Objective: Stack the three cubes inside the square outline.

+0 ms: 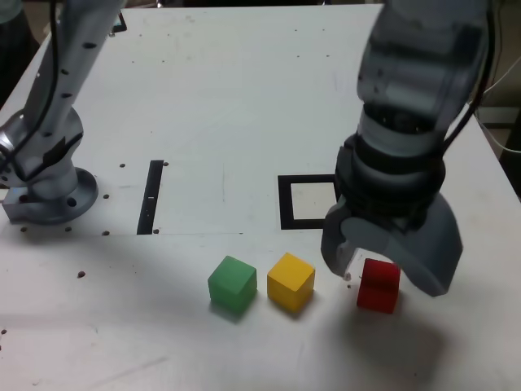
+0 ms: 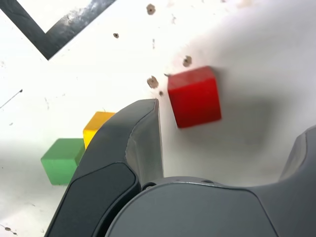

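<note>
None of the three cubes is stacked; square outline point(image 1: 286, 202) empty; gripper point(image 1: 383, 265), jaws spread, straddles red cube point(image 1: 378, 285); nothing held.

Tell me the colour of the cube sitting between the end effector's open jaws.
Red: the red cube, clearest in the wrist view.
</note>
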